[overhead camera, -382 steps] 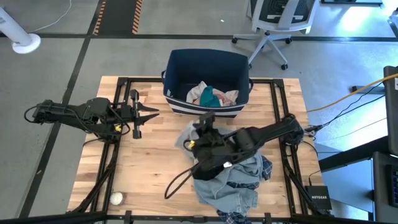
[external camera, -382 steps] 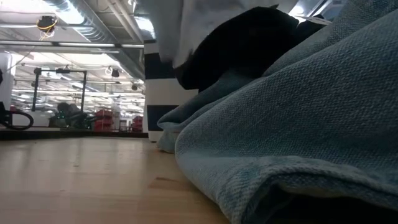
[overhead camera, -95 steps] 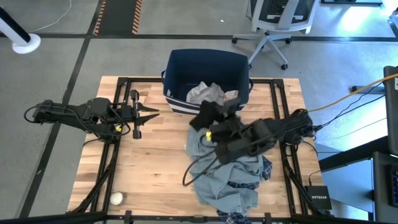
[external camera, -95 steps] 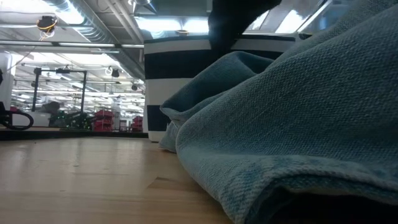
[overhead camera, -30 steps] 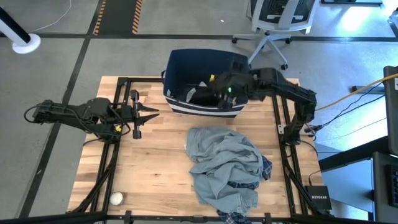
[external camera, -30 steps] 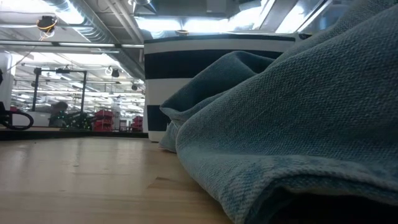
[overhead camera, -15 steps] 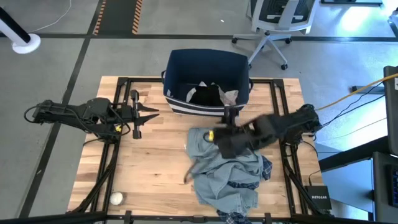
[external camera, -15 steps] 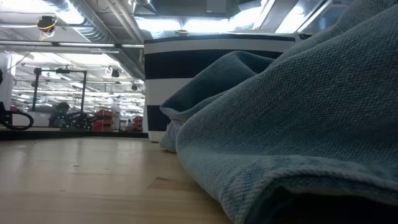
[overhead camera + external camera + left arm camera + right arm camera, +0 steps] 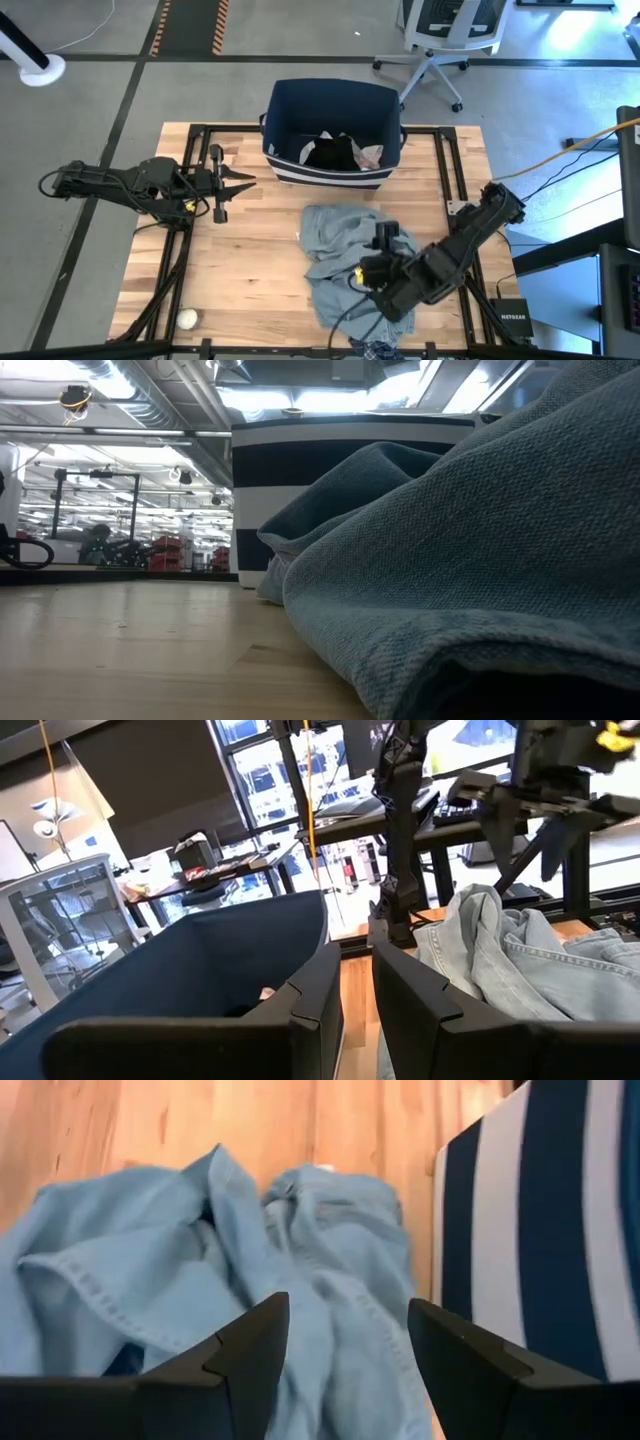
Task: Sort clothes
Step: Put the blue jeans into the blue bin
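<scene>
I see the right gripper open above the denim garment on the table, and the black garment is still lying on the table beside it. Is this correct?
Not quite. The black garment is not on the table: the high view shows it inside the navy bin. The rest holds: the right gripper is open above the denim garment, which lies on the table.

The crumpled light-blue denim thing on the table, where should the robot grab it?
Probably the raised fold of the crumpled light-blue denim garment, coming straight down. It bunches into a ridge that open fingers could straddle, and the right gripper already hangs open above it.
</scene>
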